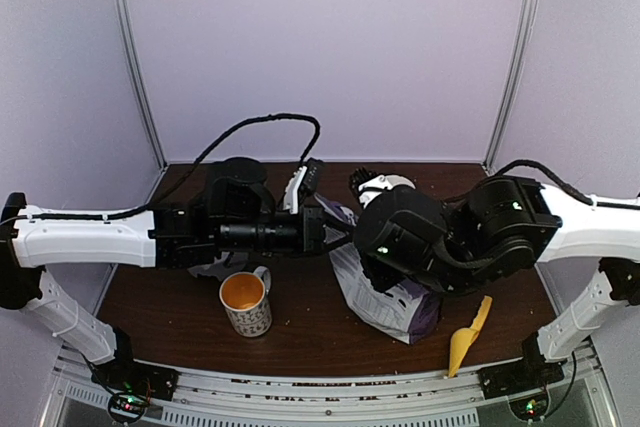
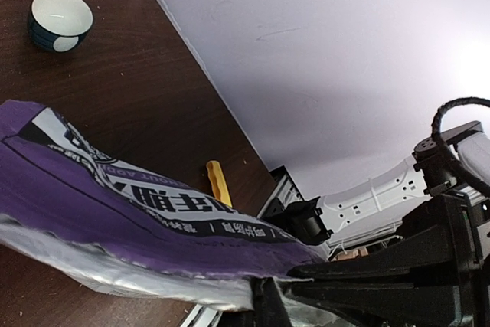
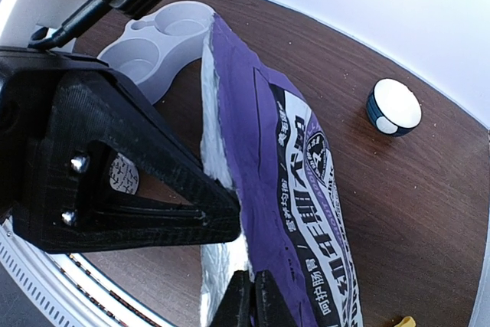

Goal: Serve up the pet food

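The purple puppy-food bag [image 1: 400, 305] is held up by its top edge between the arms. No pet food pellets show; they are hidden inside the bag. My left gripper [image 2: 268, 304] is shut on the bag's [image 2: 115, 204] silver-lined rim. My right gripper [image 3: 251, 300] is shut on the same rim of the bag [image 3: 260, 135], a little further along. In the right wrist view the left gripper [image 3: 228, 216] pinches the edge just above my own fingers. From above, both grippers [image 1: 335, 232] [image 1: 360, 247] meet at the bag's mouth.
An orange-lined patterned mug [image 1: 245, 302] stands near the front, left of the bag. A yellow scoop [image 1: 468, 337] lies at the front right. A small blue and white bowl [image 3: 393, 107] sits at the back. A white compartment dish [image 3: 164, 44] lies under the left arm.
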{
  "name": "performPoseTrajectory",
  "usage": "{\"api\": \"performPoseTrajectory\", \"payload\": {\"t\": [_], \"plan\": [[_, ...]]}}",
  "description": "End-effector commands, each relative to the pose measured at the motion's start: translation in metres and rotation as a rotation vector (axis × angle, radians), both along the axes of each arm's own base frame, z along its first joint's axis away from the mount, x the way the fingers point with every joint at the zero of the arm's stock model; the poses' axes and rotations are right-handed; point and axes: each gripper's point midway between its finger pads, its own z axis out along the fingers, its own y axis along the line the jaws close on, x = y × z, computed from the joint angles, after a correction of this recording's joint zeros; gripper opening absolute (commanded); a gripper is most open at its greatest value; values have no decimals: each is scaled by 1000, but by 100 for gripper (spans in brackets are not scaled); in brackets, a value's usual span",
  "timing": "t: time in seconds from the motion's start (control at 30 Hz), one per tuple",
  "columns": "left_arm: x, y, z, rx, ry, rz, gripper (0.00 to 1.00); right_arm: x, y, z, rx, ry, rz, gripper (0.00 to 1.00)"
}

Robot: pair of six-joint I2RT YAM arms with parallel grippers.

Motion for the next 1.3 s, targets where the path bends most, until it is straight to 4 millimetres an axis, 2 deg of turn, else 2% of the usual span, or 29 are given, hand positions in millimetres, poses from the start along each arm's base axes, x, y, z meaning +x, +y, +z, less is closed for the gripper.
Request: {"api": "performPoseTrajectory", "payload": {"t": [0.0,0.23,0.57,1.27], "plan": [[9,2,12,6,-40,53,0,19,-37,-7,-178,-108,-106,0],[13,-2,-3,59,-15,80,0,24,-38,-13,-244,-148,-133,0],[20,6,-33,155,2,138,0,30,-48,-14,-304,-212,-193,0],[23,22,-86,308,10,191,0,44,-56,8,-275,-285,-278,0]]}}
